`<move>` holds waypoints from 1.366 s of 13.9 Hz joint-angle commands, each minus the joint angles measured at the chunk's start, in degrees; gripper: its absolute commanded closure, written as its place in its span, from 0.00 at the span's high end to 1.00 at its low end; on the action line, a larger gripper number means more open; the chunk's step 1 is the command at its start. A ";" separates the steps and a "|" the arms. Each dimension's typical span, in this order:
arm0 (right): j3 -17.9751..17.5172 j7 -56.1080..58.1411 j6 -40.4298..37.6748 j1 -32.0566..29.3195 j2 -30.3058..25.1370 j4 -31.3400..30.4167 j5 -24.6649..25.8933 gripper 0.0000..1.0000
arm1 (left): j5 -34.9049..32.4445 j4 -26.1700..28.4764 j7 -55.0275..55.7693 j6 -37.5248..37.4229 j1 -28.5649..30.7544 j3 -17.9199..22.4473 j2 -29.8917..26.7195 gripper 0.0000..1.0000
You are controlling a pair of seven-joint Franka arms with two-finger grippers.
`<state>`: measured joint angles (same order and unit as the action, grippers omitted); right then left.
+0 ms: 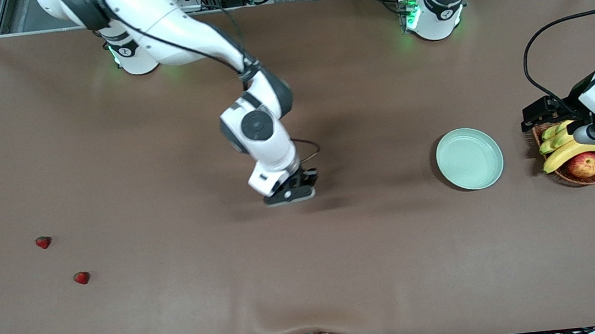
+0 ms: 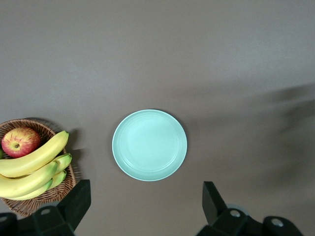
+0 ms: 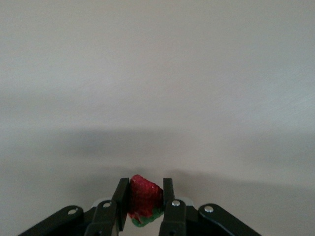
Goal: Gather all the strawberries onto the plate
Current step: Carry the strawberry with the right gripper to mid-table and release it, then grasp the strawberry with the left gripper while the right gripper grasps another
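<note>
**A:** Brown tabletop (image 1: 309, 276) all round. Right gripper (image 3: 145, 206) jaws pinch one strawberry (image 3: 143, 199) over mid-table, seen only from its wrist view.

**B:** Front view adds two strawberries (image 1: 43, 242) (image 1: 81, 277) near the right arm's end. Three total, one empty plate (image 1: 469, 158). Left gripper (image 2: 145, 206), jaws wide, waits over the basket (image 1: 586, 176).

We see two small red strawberries (image 1: 43, 242) (image 1: 82, 277) lying apart near the right arm's end of the table. A third strawberry (image 3: 144, 200), leafy cap lowermost, sits clamped between black fingers. The glossy mint-green plate (image 1: 470, 159) lies empty.
</note>
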<state>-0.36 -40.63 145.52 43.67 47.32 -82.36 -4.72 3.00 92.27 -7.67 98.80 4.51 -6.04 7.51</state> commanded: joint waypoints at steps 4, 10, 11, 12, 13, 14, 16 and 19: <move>0.36 -15.62 5.48 6.08 10.60 11.26 -0.99 0.55 | 1.39 -0.60 0.46 -0.72 -1.78 -0.56 3.21 1.00; 0.62 -11.43 -3.62 -0.05 3.24 10.73 -0.46 1.00 | 3.94 -1.12 8.01 -0.02 -6.08 -1.08 6.72 1.00; 0.62 -7.66 -7.66 -2.25 1.48 10.73 -0.46 1.00 | 5.25 -1.12 9.32 0.60 -7.83 -1.08 7.77 1.00; 0.62 -4.49 -10.75 -4.36 0.50 10.73 -0.55 1.00 | 6.74 -1.12 11.25 1.56 -8.80 -1.08 8.65 1.00; 0.71 -1.68 -13.57 -6.82 -0.38 10.64 -0.46 1.00 | 7.80 -1.12 13.36 2.96 -10.03 -1.08 9.27 1.00; 0.89 1.05 -16.12 -9.36 -1.17 10.47 -0.46 1.00 | 7.98 -1.12 15.55 4.28 -12.13 -1.08 9.89 1.00; 1.15 8.25 -21.65 -16.03 -3.98 9.16 -0.46 1.00 | 7.90 -1.04 21.00 7.53 -16.52 -1.08 11.55 1.00; 1.24 17.05 -28.08 -25.71 -6.27 8.62 -0.29 1.00 | 6.67 -0.69 27.69 12.98 -22.68 -0.91 15.07 1.00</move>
<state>2.15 -28.20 119.95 23.27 44.42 -70.47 -4.90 10.20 92.30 16.67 109.11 -15.17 -7.50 20.22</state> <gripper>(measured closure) 0.000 0.000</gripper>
